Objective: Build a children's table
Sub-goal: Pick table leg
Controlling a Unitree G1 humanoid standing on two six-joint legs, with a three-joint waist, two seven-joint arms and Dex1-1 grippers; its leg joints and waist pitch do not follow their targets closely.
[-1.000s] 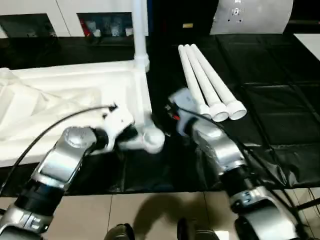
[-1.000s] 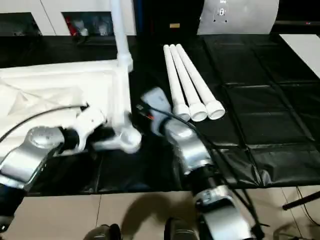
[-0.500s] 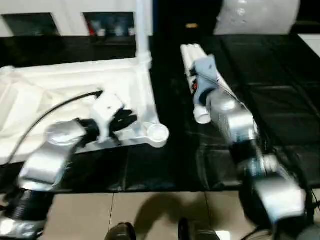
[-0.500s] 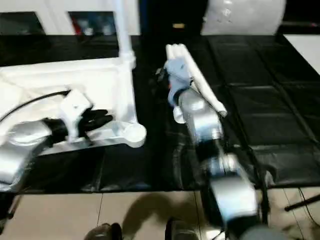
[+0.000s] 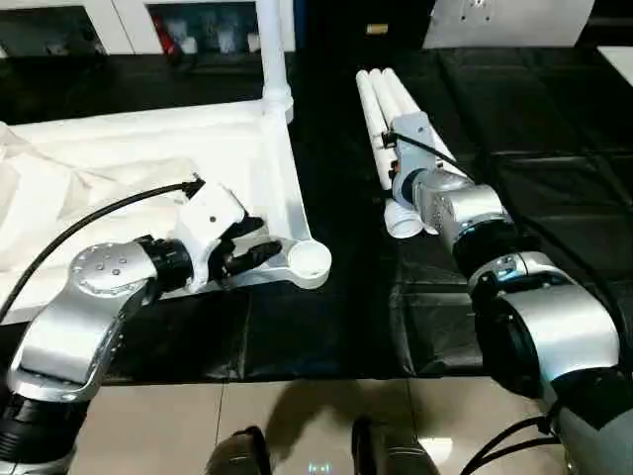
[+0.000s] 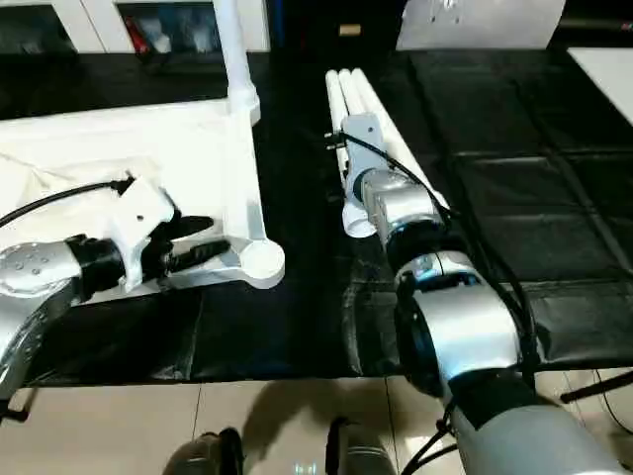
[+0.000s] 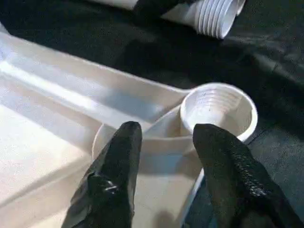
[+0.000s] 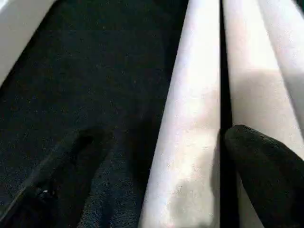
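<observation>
Your table top [image 5: 148,168] lies underside up. Beside its near corner socket [image 5: 309,262], the left gripper [image 7: 164,156] stands spread; beyond it, the right gripper [image 8: 156,156] straddles one loose leg [image 8: 190,114], jaws wide, ready to pinch.

The table top [image 5: 148,163] is cut off at the picture's left edge, so its left corners are not seen. The upright leg [image 5: 271,49] in the far corner socket is cropped by the top edge. The three loose legs [image 5: 381,109] are partly covered by the right arm, and the right tool [image 8: 156,156] is hidden behind its own wrist in the head views. In the right wrist view, both its fingers [image 8: 266,166] are cut by the frame. Objects on the shelves [image 5: 208,35] behind the counter [image 5: 326,327] are too small to identify.
</observation>
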